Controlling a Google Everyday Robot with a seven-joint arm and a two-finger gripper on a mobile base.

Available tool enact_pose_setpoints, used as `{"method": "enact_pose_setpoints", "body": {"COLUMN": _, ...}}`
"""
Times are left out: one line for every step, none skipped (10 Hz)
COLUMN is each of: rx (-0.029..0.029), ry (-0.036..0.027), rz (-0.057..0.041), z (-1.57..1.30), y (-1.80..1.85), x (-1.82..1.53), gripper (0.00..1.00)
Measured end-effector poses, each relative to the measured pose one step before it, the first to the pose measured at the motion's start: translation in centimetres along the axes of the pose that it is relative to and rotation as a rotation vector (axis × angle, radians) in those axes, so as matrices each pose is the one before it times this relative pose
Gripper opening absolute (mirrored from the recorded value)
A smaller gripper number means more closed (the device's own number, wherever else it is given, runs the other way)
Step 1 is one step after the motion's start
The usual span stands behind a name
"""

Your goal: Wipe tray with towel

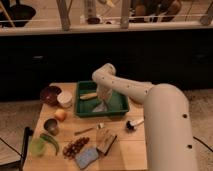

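Note:
A green tray (116,107) sits at the back middle of the wooden table (125,150). A pale grey towel (101,107) hangs from my gripper (103,97) down onto the tray floor. The gripper is inside the tray, near its centre, at the end of my white arm (130,90). A yellowish banana-like item (88,96) lies in the tray's left part, just left of the towel.
Left of the tray: a dark bowl (50,94), a white cup (64,98), an orange fruit (60,115), a metal cup (50,125), green items (42,144). In front: a blue sponge (87,157), a brown packet (106,140), a brush (134,123). A dark counter stands behind.

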Motion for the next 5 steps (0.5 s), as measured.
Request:
{"method": "enact_pose_setpoints", "body": {"rx": -0.00762, "ry": -0.00388, "rz": 0.00482, "z": -0.239, "y": 0.973, "x": -0.799, "gripper": 0.01}}
{"method": "enact_pose_setpoints", "body": {"rx": -0.00391, "ry": 0.00153, "rz": 0.00558, "z": -0.151, "y": 0.452, "x": -0.06, "gripper": 0.01}}
{"method": "enact_pose_setpoints", "body": {"rx": -0.01917, "ry": 0.00065, "rz": 0.01907, "z": -0.156, "y": 1.466, "x": 0.416, "gripper": 0.01}}
{"method": "enact_pose_setpoints", "body": {"rx": -0.01835, "ry": 0.00851, "rz": 0.02772, "z": -0.197, "y": 1.721, "x": 0.945, "gripper": 0.01}}
{"method": "enact_pose_setpoints", "body": {"rx": -0.013, "ry": 0.01669, "rz": 0.02264, "z": -0.224, "y": 0.96, "x": 1.163, "gripper": 0.01}}
